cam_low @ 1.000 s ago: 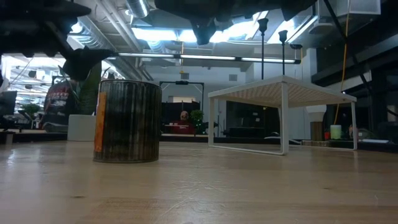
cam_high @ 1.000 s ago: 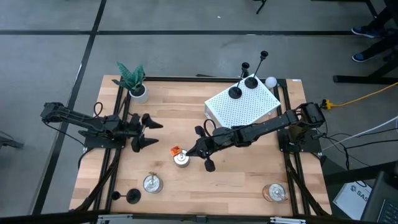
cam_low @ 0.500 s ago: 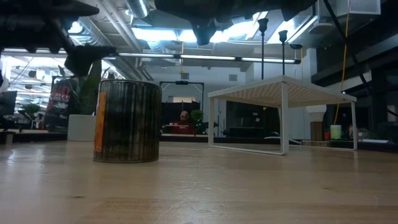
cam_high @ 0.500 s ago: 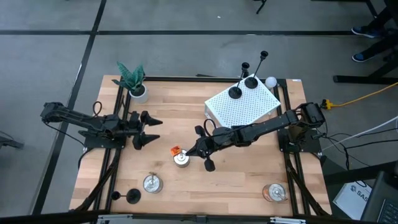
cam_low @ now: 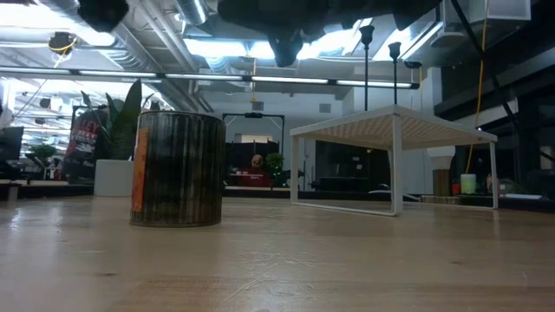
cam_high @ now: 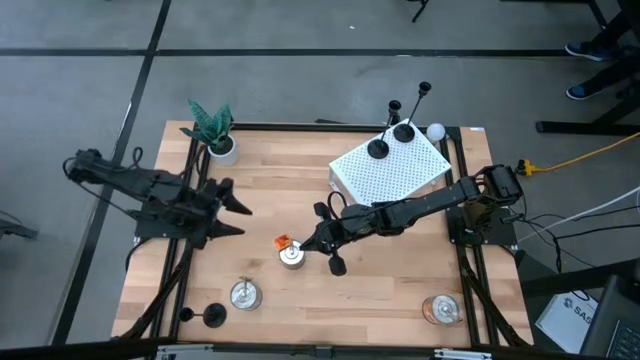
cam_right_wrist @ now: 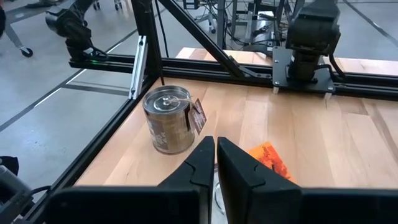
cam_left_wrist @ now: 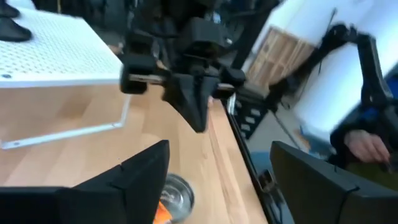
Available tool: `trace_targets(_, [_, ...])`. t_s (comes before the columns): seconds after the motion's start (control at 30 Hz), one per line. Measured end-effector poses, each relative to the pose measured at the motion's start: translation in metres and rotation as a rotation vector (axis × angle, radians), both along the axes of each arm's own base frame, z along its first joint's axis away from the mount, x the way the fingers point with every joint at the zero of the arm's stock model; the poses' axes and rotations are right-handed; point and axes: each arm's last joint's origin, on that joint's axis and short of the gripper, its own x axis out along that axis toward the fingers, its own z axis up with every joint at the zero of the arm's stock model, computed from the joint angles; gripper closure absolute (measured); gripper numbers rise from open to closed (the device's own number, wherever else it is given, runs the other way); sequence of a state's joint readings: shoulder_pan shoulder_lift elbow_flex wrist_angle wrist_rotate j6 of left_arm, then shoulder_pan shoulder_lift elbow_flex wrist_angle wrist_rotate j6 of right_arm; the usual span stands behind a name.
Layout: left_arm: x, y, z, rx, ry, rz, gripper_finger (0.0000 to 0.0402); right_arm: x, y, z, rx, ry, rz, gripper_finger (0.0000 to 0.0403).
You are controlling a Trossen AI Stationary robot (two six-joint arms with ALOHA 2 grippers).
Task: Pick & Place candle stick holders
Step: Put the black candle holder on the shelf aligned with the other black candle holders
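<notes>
Two black candle stick holders (cam_high: 378, 148) (cam_high: 405, 130) stand by their round bases on the white perforated rack (cam_high: 400, 175) at the far right; the low view shows their stems (cam_low: 366, 61) above the rack top. A third holder (cam_high: 213, 316) stands on the table near the front left corner. My left gripper (cam_high: 243, 220) hangs open and empty above the table's left side (cam_left_wrist: 221, 149). My right gripper (cam_high: 308, 245) is shut and empty over the table's middle (cam_right_wrist: 216, 146), just above and beside a metal can with an orange tag (cam_high: 291, 256).
Two more cans stand near the front edge (cam_high: 244, 294) (cam_high: 441, 309). A potted plant (cam_high: 213, 130) sits at the far left corner and a white ball (cam_high: 435, 130) beside the rack. Bare wood lies between the arms and along the near side.
My left gripper has risen, drawn back a little toward the table's left edge and tipped its fingers upward; in the low view it has climbed to the picture's top. Its fingers stand somewhat closer together than before, still apart.
</notes>
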State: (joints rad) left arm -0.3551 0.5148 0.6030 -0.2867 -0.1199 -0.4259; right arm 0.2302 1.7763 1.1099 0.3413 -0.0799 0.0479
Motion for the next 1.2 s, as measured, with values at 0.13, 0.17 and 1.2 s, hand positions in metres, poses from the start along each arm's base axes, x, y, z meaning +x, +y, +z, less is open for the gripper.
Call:
trace_targets(0.13, [0.004, -0.012, 0.019, -0.011, 0.092, -0.026, 0.0159, -0.001, 0.0, -0.002, -0.004, 0.017, 0.0, 0.0379])
trace_targets(0.17, [0.006, -0.016, 0.022, -0.019, 0.114, -0.041, 0.0165, -0.001, 0.0, -0.002, -0.004, 0.02, 0.0, 0.0379])
trace_targets(1.2, [-0.014, -0.101, 0.026, -0.53, 0.775, -0.076, 0.0329, -0.001, 0.001, -0.003, -0.009, 0.032, 0.006, 0.038])
